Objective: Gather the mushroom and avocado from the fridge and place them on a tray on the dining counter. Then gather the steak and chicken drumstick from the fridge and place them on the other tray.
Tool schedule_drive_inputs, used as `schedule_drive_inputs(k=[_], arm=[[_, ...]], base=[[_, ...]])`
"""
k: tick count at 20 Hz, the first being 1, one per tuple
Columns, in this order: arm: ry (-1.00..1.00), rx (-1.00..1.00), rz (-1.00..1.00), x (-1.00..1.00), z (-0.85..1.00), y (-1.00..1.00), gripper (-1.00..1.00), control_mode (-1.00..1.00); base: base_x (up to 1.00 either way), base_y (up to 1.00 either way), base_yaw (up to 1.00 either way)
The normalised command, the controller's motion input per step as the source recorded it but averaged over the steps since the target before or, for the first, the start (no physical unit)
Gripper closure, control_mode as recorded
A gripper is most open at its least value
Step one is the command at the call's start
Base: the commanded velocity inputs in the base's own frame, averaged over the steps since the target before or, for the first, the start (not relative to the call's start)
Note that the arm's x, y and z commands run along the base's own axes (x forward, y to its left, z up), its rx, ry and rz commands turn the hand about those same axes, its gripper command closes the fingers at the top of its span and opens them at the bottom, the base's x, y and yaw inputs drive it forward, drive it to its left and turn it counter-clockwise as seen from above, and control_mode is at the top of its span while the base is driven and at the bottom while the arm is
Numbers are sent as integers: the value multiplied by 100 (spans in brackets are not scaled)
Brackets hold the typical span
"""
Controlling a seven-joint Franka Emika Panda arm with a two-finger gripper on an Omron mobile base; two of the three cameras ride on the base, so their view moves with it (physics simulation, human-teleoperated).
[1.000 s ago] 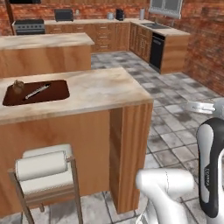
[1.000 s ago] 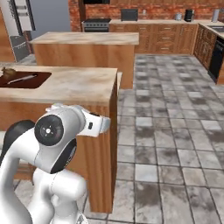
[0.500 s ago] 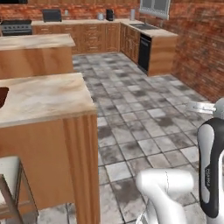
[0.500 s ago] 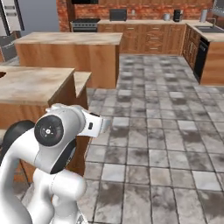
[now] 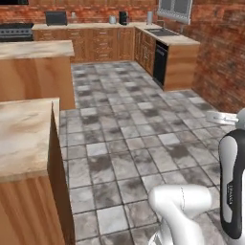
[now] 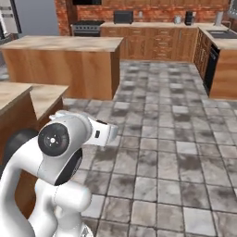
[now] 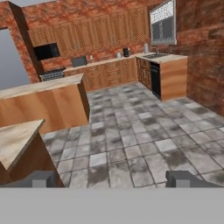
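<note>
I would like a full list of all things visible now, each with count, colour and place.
dining counter: one, beige top on wood, near left.
island: one, beige top, wooden front, behind the dining counter.
fridge: one, grey, far left edge, partly visible.
stove: one, dark, back wall.
microwave: one, black, back counter.
dishwasher: one, black, right cabinet run.
sink: one, grey, right counter under the window.
floor: grey tiles.
hand: one, dark fingertips, open, holding nothing.

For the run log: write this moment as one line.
phase: base turning away from the dining counter | hand: open, empty | fridge: edge at far left | trays: out of frame
</note>
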Motion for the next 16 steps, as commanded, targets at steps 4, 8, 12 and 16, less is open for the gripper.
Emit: schedule_drive_inputs(k=[4, 8, 12, 16], arm=[[0, 0, 0, 0, 0, 0, -100, 100], [0, 0, 0, 0, 0, 0, -100, 100], [0, 0, 0, 0, 0, 0, -100, 100], [0, 0, 0, 0, 0, 0, -100, 100]], base=[[96, -41, 31], [89, -18, 42], [81, -22, 43], [66, -41, 39]])
